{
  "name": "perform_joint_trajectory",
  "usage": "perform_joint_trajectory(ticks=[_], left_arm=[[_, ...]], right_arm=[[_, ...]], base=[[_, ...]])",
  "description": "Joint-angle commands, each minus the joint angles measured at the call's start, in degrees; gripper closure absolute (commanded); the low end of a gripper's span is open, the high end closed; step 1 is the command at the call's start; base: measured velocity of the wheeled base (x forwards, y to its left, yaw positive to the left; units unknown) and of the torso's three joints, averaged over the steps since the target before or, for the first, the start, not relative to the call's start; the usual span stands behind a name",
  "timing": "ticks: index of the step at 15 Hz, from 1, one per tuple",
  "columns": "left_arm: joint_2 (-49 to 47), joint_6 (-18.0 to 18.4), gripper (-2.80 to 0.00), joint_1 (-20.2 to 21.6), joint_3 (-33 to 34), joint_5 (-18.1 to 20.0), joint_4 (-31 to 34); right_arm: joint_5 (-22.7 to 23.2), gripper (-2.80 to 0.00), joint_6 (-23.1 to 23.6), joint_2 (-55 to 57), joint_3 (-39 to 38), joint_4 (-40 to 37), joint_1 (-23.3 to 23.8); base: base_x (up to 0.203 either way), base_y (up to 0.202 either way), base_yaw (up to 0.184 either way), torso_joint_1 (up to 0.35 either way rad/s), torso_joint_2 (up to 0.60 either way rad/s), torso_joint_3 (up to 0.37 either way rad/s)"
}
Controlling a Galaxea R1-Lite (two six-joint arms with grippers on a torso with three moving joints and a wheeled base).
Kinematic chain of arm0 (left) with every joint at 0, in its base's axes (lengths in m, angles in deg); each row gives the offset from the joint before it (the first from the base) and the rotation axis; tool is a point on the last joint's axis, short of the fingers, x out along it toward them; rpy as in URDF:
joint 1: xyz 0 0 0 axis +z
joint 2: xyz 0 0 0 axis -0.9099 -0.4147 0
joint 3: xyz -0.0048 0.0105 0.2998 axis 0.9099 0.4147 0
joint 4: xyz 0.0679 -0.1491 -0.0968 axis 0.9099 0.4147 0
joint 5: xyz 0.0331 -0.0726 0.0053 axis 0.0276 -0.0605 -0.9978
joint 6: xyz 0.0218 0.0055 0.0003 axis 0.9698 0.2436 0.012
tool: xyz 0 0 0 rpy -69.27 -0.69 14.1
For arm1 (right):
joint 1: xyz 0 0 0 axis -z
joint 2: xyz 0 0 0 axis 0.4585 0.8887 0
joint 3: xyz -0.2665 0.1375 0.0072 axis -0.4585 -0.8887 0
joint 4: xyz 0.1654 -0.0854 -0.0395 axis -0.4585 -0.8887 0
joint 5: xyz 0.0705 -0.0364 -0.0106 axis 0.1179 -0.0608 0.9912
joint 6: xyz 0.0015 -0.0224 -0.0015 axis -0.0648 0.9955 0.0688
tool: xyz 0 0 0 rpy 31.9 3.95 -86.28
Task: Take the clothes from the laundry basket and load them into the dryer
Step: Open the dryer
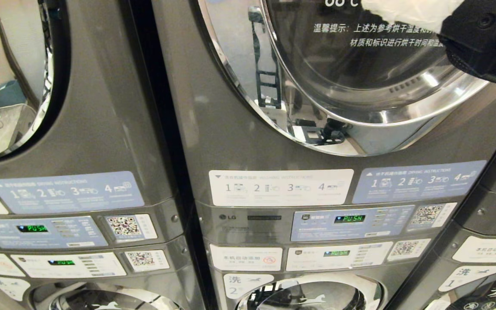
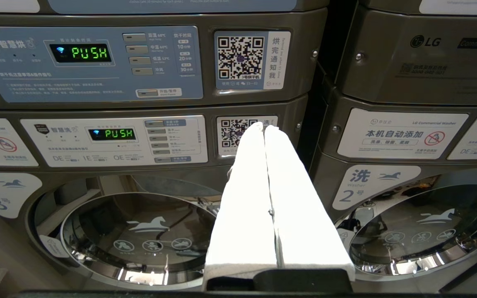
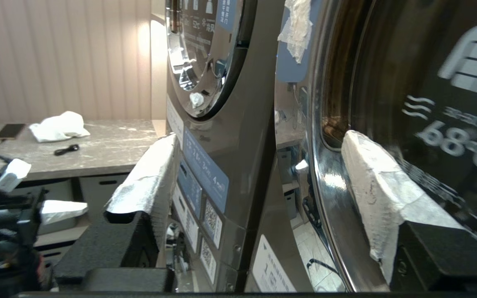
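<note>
Up at the grey dryer's round chrome-rimmed glass door (image 1: pixel 360 86), the white-padded right gripper (image 3: pixel 259 174) hangs nearest with pads spread apart and empty, while no clothes or basket show.

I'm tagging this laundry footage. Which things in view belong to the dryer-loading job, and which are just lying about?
Job:
- grey dryer's round chrome-ringed glass door
- right gripper, open beside it

Lying about:
- crumpled white cloth
- smartphone on the grey countertop
- left gripper, shut, idle
</note>
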Motion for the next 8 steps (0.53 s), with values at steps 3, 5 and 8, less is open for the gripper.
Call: perform_joint_trajectory(ticks=[3,5,8], left_arm=[[0.0,0.0,0.0,0.0,0.0,0.0,0.0],[0.0,0.0,0.0,0.0,0.0,0.0,0.0],[0.0,0.0,0.0,0.0,0.0,0.0,0.0]], right_arm=[[-4.47,-2.8,3.31,6.01,4.66,0.26,-4.51],[-7.05,-2.8,3.95,8.9,7.14,0.34,-5.67],[-8.45,-2.8,4.0,12.85,11.91,0.3,-6.21]], base=[[0.0,0.0,0.0,0.0,0.0,0.0],[0.0,0.0,0.0,0.0,0.0,0.0],[0.0,0.0,0.0,0.0,0.0,0.0]])
